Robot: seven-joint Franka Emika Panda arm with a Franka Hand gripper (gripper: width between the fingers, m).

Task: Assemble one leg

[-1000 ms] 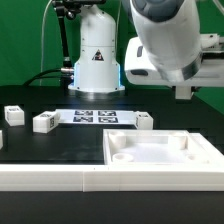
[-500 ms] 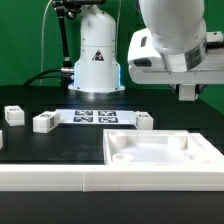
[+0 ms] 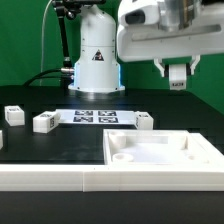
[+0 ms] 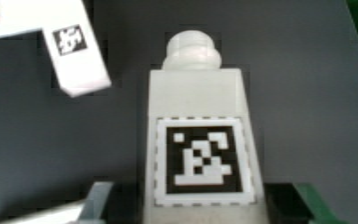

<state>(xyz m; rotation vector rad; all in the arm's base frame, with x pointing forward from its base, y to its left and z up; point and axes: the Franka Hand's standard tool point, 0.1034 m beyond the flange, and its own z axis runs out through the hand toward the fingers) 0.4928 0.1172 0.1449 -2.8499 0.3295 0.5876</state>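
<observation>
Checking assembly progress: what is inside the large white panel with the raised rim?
Inside the panel, the exterior view shows only bare white floor and round recesses near its corners, with no loose part in it. The front rim covers the nearest strip of floor, so that strip cannot be checked.

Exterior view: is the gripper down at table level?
No, the gripper hangs well above the table, with the leg between its fingers.

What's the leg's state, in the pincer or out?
In. Wrist view: the leg sits between the fingers of the pincer. Exterior view: pincer high above the table, white showing between its fingers.
</observation>
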